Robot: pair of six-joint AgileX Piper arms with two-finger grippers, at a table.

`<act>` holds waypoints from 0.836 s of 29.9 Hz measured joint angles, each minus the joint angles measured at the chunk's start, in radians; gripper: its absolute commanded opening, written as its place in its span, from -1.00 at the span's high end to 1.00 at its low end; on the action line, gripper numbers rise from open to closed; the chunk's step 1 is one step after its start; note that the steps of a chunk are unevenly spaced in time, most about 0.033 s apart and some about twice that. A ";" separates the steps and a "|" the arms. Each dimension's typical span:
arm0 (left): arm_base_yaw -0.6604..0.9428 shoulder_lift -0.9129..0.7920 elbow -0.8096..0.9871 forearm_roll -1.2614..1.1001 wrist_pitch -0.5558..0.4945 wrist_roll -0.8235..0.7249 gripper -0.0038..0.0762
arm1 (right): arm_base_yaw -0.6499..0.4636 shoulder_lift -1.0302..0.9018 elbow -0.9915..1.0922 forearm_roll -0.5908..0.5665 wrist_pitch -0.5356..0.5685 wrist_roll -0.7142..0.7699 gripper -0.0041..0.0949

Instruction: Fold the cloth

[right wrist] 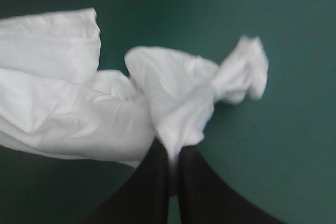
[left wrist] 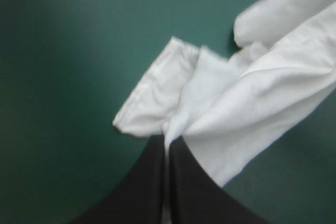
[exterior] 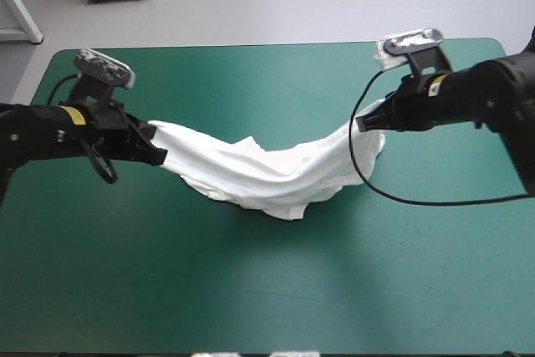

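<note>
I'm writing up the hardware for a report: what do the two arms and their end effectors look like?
The left arm and right arm are black, each with a small yellow label near the wrist. The left end effector and the right end effector each have two broad black fingers, curved like fins and tapering to a point.

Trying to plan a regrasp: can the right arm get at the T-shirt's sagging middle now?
Probably not yet. The right gripper is shut on one end of the T-shirt, the left gripper on the other. Nothing covers the sagging middle, but the right fingers must let go first.
</note>
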 measured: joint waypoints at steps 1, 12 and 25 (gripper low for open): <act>0.000 -0.011 -0.049 -0.011 0.000 0.000 0.93 | 0.000 -0.024 -0.037 0.000 0.001 0.004 0.94; 0.000 -0.033 -0.562 -0.072 -0.001 0.005 0.93 | 0.000 -0.105 -0.599 -0.001 0.002 0.008 0.94; 0.000 -0.122 -0.900 -0.209 -0.055 0.047 0.93 | 0.000 -0.195 -0.769 0.194 -0.002 -0.009 0.94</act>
